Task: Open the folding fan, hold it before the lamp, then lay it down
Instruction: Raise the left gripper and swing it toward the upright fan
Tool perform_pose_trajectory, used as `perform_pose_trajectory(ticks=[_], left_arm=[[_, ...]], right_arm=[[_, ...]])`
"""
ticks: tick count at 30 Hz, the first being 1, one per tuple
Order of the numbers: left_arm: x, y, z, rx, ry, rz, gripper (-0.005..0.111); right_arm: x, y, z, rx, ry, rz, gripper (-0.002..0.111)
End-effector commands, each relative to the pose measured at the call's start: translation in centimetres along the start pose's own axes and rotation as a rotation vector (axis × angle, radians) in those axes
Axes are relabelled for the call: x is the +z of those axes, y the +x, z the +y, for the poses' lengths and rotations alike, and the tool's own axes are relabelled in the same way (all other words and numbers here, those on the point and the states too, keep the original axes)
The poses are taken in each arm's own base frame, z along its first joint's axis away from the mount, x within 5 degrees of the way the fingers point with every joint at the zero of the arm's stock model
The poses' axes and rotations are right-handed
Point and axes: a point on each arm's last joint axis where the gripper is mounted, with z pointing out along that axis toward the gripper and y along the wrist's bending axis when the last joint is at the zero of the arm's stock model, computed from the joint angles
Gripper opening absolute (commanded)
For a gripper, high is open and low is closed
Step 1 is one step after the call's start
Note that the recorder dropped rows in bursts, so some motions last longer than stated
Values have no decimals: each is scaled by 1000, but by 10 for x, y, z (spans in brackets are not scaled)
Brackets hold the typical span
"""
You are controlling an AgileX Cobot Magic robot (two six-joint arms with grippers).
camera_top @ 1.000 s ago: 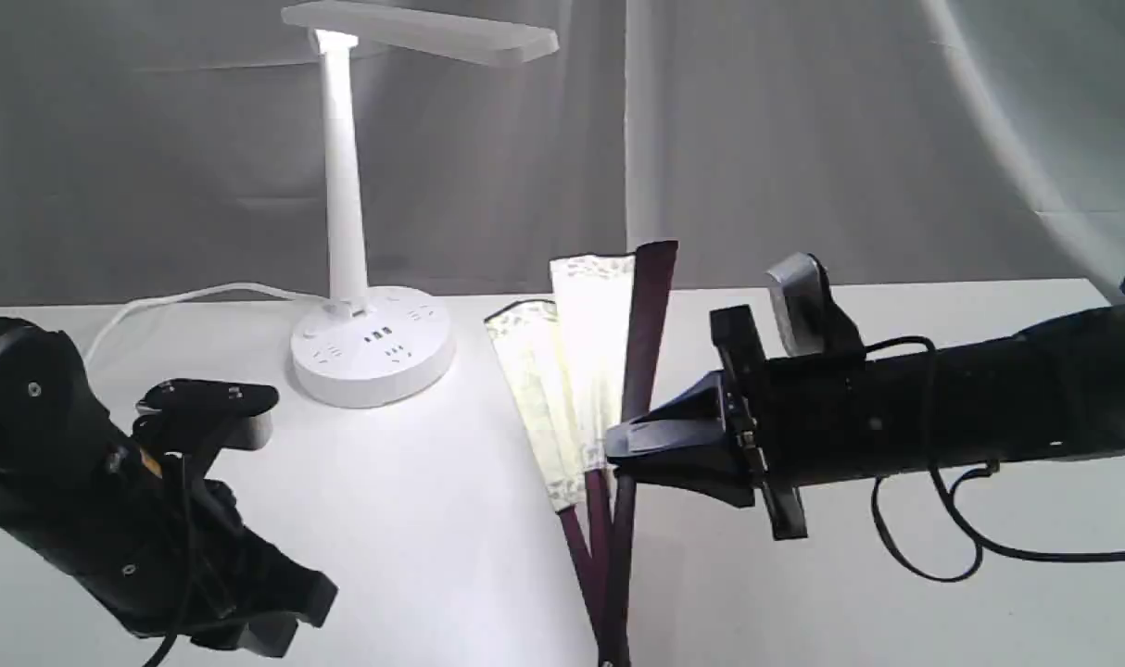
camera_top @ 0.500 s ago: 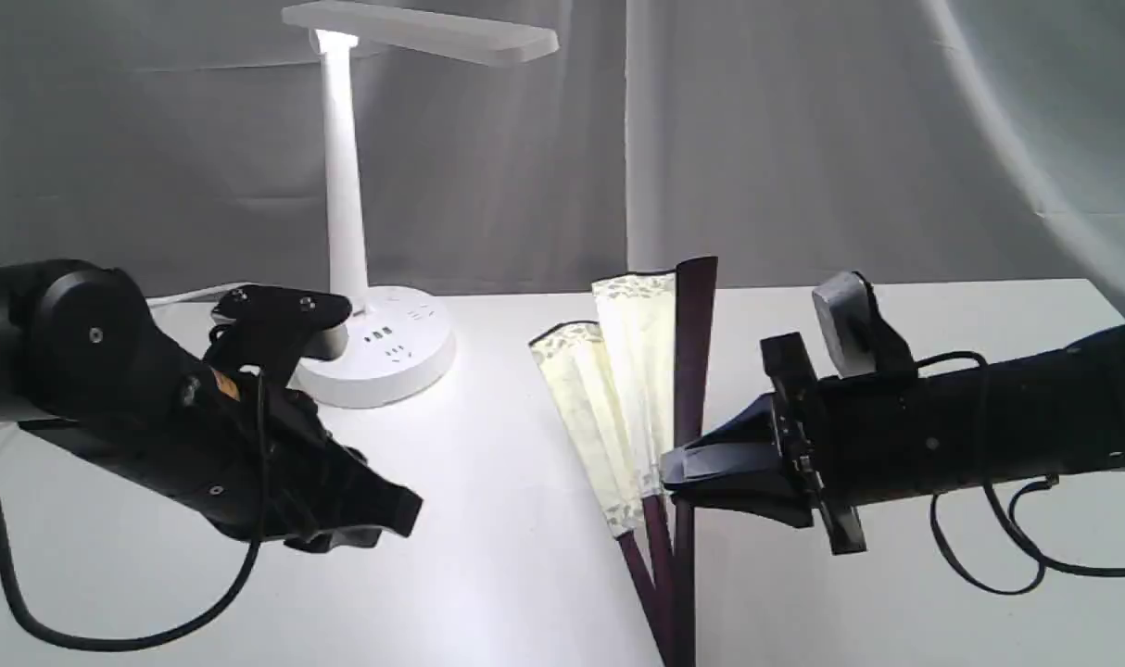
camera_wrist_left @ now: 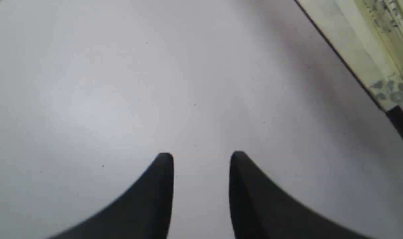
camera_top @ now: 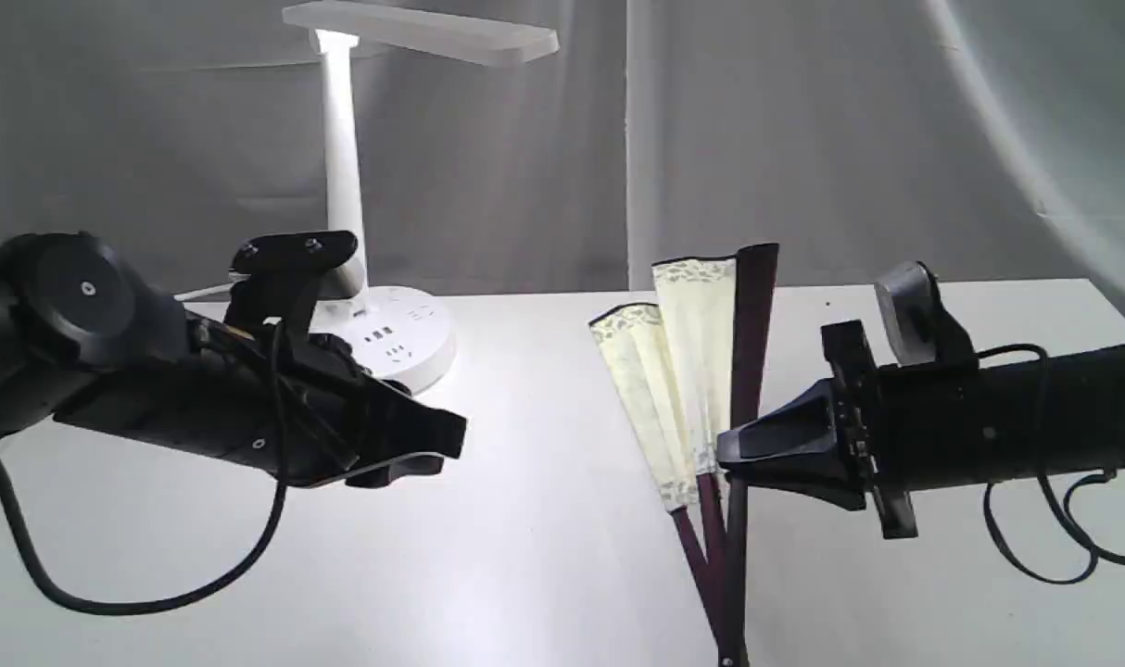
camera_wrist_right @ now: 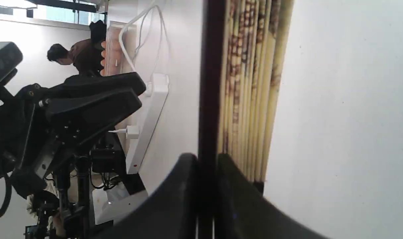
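The folding fan [camera_top: 685, 371] stands upright above the white table, only slightly spread, with two cream pleated bundles left of its dark maroon guard [camera_top: 752, 324]. My right gripper [camera_top: 731, 456] is shut on that guard just above the ribs; in the right wrist view the gripper [camera_wrist_right: 206, 159] pinches the guard [camera_wrist_right: 208, 83] with the pleats [camera_wrist_right: 251, 83] beside it. My left gripper [camera_top: 437, 443] hovers open left of the fan, apart from it; in the left wrist view the gripper [camera_wrist_left: 201, 159] holds nothing, with the fan's edge [camera_wrist_left: 370, 43] ahead. The lit white lamp [camera_top: 345, 185] stands at the back left.
The lamp's round socket base [camera_top: 391, 345] sits just behind my left arm, its white cord [camera_top: 201, 292] trailing left. A grey curtain [camera_top: 850, 139] hangs behind the table. Black cables droop from both arms. A white power strip [camera_wrist_right: 148, 119] shows in the right wrist view.
My right gripper has carried the fan to the right, still upright. My left arm has risen and reached rightward toward the fan, in front of the lamp base.
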Motion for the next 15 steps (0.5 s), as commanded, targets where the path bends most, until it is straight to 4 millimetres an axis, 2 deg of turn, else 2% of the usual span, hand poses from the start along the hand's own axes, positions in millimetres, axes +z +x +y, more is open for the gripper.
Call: perform_pose_trajectory(ticks=[1,4,8,15], left_arm=[[0,-5,-4,40,20,-41,29],[-1,-9,-4,47,20,-81,29],[-1,-13,-1,47,-18,-134,36],[-10,-26,5,96,-120,-261,36]], right_arm=[[-3,-1,6,-17,-27,-19,0],[-3,-1,6,-17,-27,-19,0],[-3,-1,6,-17,-27,-19,0],[-3,-1,6,-16,-28,-21,0]])
